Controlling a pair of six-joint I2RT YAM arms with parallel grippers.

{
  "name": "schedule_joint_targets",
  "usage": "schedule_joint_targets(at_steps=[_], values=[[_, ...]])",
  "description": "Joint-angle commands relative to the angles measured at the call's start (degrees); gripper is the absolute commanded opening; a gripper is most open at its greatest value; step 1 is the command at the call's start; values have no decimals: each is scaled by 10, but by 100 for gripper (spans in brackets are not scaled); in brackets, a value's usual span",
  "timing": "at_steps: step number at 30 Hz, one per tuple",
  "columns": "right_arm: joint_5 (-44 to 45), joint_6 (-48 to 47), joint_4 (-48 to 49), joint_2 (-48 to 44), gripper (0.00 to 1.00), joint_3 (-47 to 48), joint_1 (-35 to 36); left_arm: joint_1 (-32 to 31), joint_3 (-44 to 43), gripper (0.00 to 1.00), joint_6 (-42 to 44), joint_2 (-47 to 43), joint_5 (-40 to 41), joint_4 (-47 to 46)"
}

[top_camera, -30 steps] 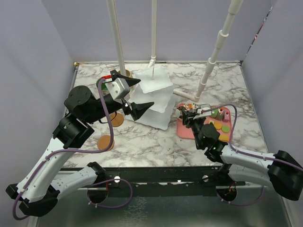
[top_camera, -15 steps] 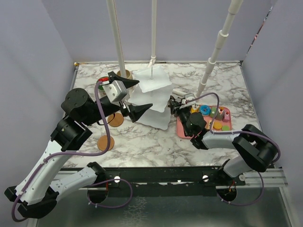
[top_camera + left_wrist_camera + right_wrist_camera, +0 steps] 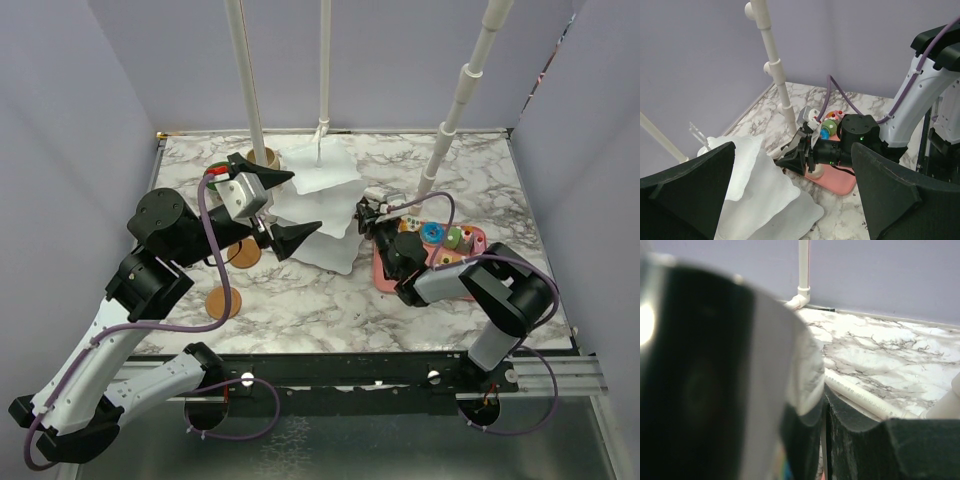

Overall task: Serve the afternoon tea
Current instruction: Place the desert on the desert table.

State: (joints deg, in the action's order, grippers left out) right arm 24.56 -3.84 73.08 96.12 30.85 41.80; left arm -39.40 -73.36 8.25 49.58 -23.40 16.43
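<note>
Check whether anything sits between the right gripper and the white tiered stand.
Nothing visible does. The right gripper is almost at the right edge of the stand, with only a narrow gap between them. The left gripper, open, flanks the stand's opposite side, out of that path.

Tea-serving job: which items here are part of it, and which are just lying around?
Job:
- tiered stand
- toy pastries
- coasters
- beige mug, partly hidden

Lying about:
- pink tray, which only holds the pastries
- white poles
</note>
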Motion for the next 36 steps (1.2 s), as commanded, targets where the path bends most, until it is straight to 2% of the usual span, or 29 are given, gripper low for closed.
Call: schedule_joint_targets(at_steps=[1,11,19,30,36], values=[[-23,8,41,43,39,26,0,-1,-3,99,6,-10,-16,10],[-39,45,2,76,40,48,0,-2,-11,99,5,-13,-19,20],[-5,82,-40,72,43,43,1,-2,-12,99,4,-13,-27,20],[-6,104,67,48,45,-22,0,-2,-13,99,1,-10,-29,21],[-26,102,67,12,46,-25,0,-1,-13,99,0,-9,-29,21]])
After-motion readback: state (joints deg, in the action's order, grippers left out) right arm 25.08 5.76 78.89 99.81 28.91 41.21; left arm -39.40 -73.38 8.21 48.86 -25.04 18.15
